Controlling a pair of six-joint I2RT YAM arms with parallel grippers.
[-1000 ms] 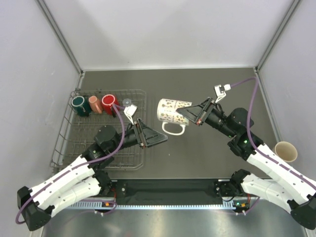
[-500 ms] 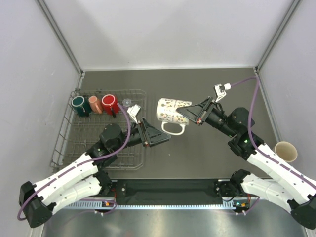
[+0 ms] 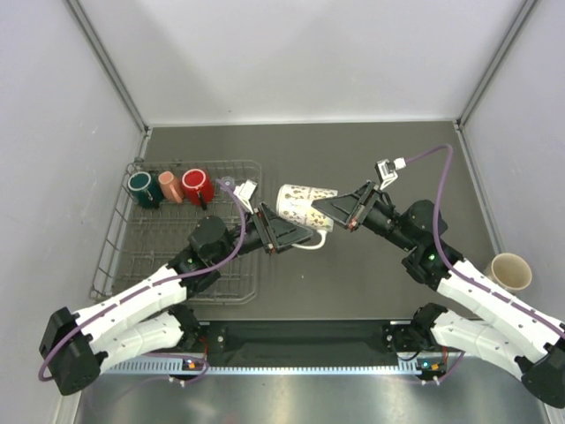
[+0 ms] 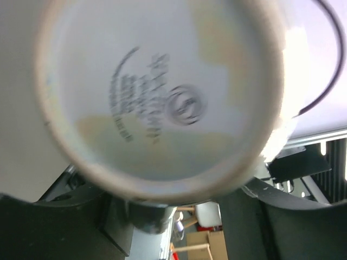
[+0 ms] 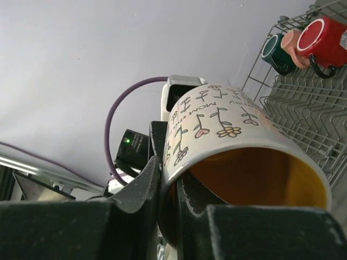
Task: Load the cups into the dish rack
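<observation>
Over the desk (image 3: 371, 150), my right pincer (image 3: 328, 210) pinches the white mug (image 3: 298, 203) by its rim. I cannot tell if my left pincer (image 3: 298, 235), at its bottom, grips it.

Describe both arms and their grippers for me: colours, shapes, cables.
The left arm and the right arm have white shells with black joints. A purple cable runs along each arm to a small white camera box at the wrist. The left gripper and the right gripper are black, with tapering triangular fingers.
</observation>
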